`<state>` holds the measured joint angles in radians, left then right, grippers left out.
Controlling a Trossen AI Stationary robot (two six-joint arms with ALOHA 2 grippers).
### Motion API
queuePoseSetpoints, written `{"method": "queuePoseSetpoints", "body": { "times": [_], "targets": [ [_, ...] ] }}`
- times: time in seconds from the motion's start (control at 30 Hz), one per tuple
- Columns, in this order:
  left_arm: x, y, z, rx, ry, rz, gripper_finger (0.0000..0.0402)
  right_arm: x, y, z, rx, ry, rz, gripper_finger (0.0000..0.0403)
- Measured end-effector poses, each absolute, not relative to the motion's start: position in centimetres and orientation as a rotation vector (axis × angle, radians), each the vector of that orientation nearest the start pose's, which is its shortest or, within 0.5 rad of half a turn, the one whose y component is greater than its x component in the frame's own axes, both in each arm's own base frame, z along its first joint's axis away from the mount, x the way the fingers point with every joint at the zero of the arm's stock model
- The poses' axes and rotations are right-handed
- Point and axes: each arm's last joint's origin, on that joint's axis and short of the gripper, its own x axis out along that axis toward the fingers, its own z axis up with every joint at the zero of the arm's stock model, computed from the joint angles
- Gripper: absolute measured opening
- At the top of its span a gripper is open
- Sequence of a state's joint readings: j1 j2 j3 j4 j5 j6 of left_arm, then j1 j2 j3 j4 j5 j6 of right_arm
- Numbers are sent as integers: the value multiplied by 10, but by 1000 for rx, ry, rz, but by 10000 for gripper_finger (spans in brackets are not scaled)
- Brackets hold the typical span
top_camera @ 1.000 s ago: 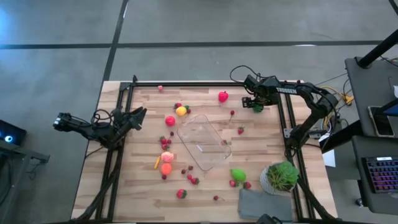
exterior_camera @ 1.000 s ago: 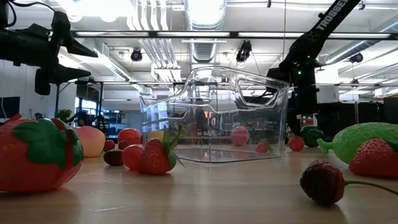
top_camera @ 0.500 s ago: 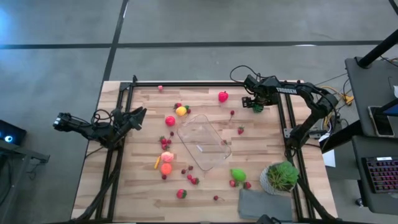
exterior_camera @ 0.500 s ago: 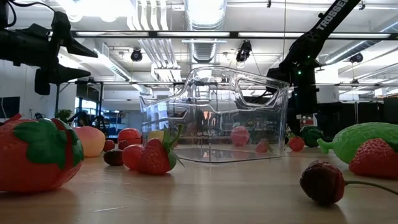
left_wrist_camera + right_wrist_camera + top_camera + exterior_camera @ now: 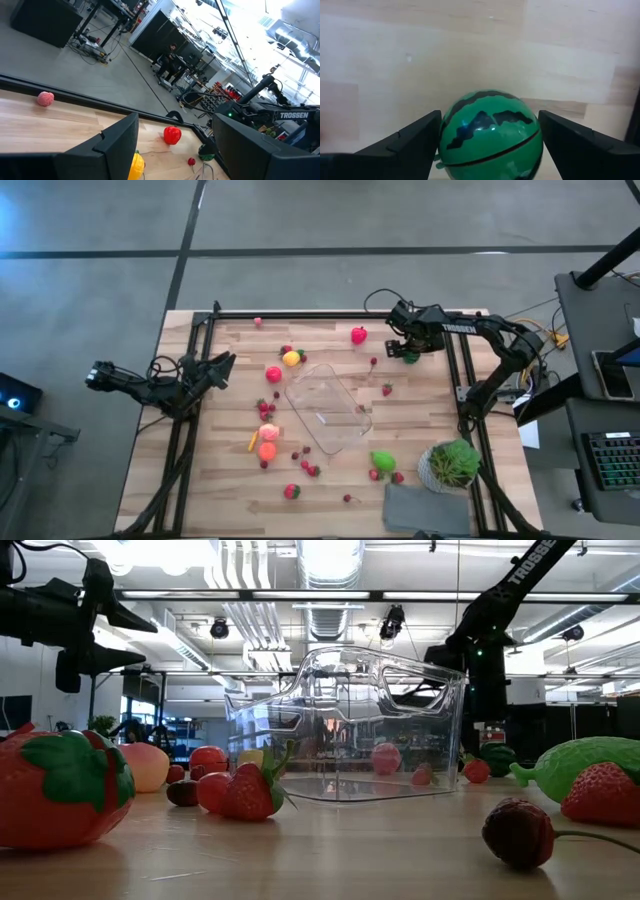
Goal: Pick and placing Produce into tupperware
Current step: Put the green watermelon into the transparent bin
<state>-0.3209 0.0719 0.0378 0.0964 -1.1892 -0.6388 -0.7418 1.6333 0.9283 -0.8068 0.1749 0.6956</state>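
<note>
Melon [image 5: 490, 132]: small striped green ball, at the table's [image 5: 420, 405] far right edge, well apart from the tub [image 5: 325, 405]. Flanked on both sides by the fingers of the right gripper [image 5: 408, 348], pads flush against its sides, so judged clenched on it rather than merely straddling it. Hard to tell whether already clear of the wood or barely resting on it.

Step in hand, by that reading: the pick of one piece of produce, with the carry not yet done.

Next move calls for: a lift straight up with the grip kept firm, since a smooth round ball slips easily; then a sweep inward and toward the near side, over the tub's rim; then release above the bare floor inside.

Melon round, so no long axis and no real heading; dark stripes running across it like bands. Tub upright, mouth up, apparently empty, long axis laid diagonally from far-left to near-right.

Left gripper [image 5: 225, 363]: parked at the left edge, fingers apart, nothing between them.
</note>
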Motion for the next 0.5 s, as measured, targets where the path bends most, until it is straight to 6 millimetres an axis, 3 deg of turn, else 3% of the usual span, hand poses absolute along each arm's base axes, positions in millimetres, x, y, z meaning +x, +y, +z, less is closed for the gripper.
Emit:
{"method": "queuePoseSetpoints", "body": {
  "times": [0.2,0.4,0.5],
  "targets": [
    [86,0,179,-642,-323,825,241,193,-184,158,955,1216,-1250,321],
    [86,0,179,-642,-323,825,241,193,-184,158,952,1222,-1254,279],
    [86,0,179,-642,-323,825,241,193,-183,158,951,1225,-1255,277]
  ]
}}
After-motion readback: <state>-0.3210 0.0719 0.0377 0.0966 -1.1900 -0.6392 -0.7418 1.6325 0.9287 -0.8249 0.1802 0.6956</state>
